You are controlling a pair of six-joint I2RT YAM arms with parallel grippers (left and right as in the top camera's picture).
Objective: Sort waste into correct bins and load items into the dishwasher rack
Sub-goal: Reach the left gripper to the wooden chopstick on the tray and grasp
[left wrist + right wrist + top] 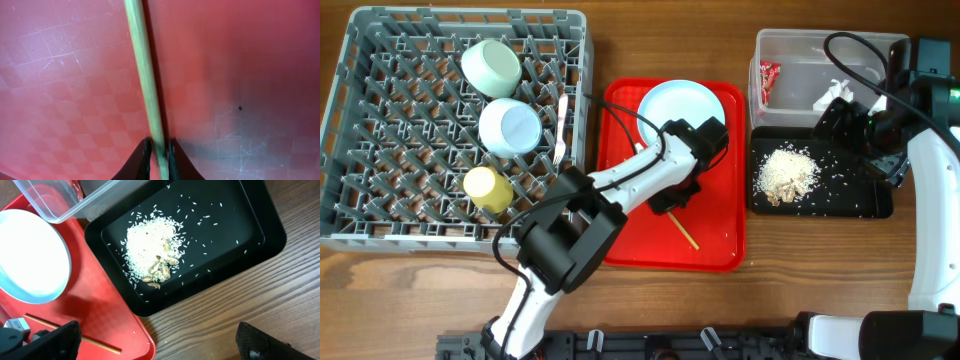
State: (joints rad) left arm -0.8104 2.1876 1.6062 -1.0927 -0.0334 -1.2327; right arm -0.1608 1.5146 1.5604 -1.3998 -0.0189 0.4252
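Observation:
My left gripper [678,198] is low over the red serving tray [720,245], shut on a thin wooden stick [142,65] that runs between its jaws; the stick's free end [686,236] lies on the tray. The round white plate [680,108] sits at the tray's far end. The grey dishwasher rack [340,100] holds the pale green bowl [491,66], small white bowl [510,127], yellow cup [488,188] and white fork [561,125]. The beige food scraps [787,173] lie in the black tray [860,200]. My right gripper [157,340] hangs wide open, holding nothing.
The clear tub [800,60] behind the black tray holds the red wrapper [768,80] and white paper scrap [832,93]. The right arm [930,200] stands along the table's right edge. Bare wood shows in front of the trays.

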